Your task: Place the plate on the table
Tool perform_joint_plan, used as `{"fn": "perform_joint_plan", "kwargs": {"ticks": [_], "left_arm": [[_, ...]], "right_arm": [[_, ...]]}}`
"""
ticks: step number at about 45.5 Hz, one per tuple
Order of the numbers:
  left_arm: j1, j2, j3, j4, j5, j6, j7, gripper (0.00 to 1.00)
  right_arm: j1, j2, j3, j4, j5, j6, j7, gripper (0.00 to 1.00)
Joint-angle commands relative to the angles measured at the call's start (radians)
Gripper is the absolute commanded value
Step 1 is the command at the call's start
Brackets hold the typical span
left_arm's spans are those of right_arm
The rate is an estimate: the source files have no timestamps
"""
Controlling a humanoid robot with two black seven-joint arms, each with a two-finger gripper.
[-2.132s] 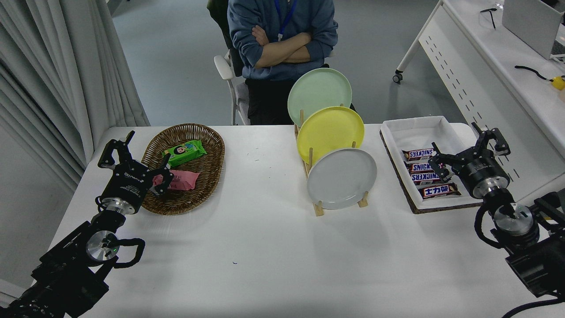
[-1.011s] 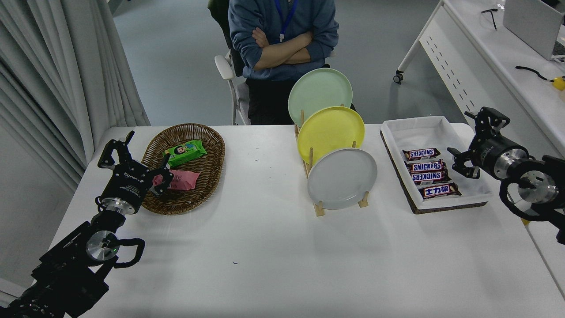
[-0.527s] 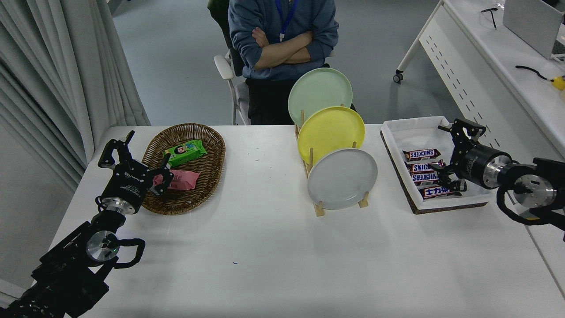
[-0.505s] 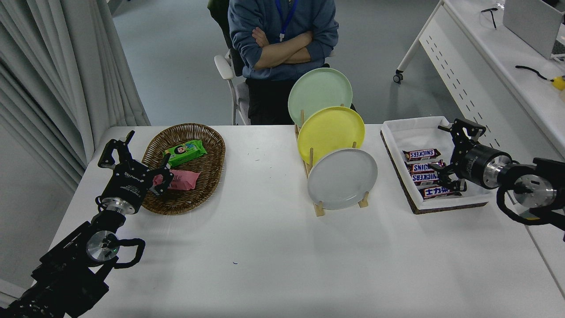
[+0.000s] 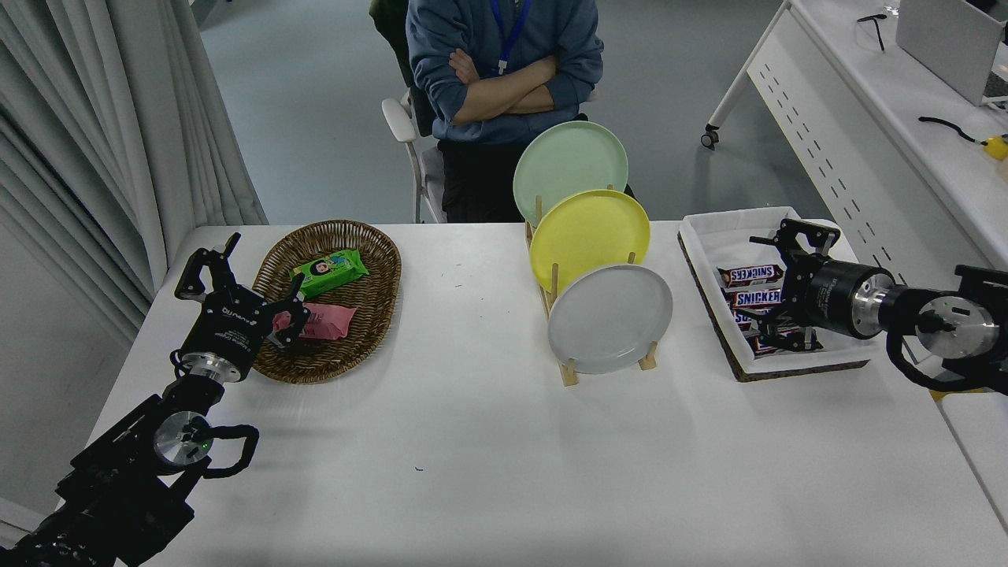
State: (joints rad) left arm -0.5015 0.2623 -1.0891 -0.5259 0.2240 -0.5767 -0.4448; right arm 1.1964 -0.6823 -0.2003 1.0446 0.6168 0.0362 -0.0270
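While the left end effector (image 5: 236,283) sits parked with its fingers apart at the counter's far-left corner, just beside the oval brown wicker basket (image 5: 370,315), the right end effector (image 5: 776,287) has swung in from the counter's right edge over the last two seconds. It now points sideways toward the rack, fingers spread and empty, hovering over the white fabric-lined tray of chocolate bars (image 5: 736,232). The round light-grey glossy plate (image 5: 610,319) has not moved: it leans in the nearest slot of the wooden plate rack (image 5: 568,374), in front of the yellow plate (image 5: 591,236) and the mint-green plate (image 5: 568,161). So the reach is under way, the grasp not yet made. Beyond the white counter (image 5: 472,457)'s far edge a person (image 5: 500,71) sits with arms folded.
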Motion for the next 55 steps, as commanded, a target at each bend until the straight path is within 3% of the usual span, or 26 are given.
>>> {"fn": "perform_joint_plan", "kwargs": {"ticks": [1, 13, 25, 43, 55], "left_arm": [[0.0, 0.0, 0.0, 0.0, 0.0, 0.0, 0.0, 1.0], [0.0, 0.0, 0.0, 0.0, -0.002, 0.0, 0.0, 1.0], [0.0, 0.0, 0.0, 0.0, 0.0, 0.0, 0.0, 1.0], [0.0, 0.0, 0.0, 0.0, 0.0, 0.0, 0.0, 1.0], [0.0, 0.0, 0.0, 0.0, 0.0, 0.0, 0.0, 1.0]], "right_arm": [[0.005, 0.075, 0.032, 0.009, 0.063, -0.075, -0.016, 0.99], [-0.001, 0.098, 0.054, 0.011, 0.132, -0.193, -0.04, 0.99], [0.006, 0.141, 0.128, 0.029, 0.13, -0.22, -0.047, 0.99], [0.008, 0.225, 0.142, 0.022, -0.015, -0.222, -0.047, 0.99], [0.006, 0.241, 0.133, 0.015, -0.215, -0.222, -0.047, 0.99]]}}
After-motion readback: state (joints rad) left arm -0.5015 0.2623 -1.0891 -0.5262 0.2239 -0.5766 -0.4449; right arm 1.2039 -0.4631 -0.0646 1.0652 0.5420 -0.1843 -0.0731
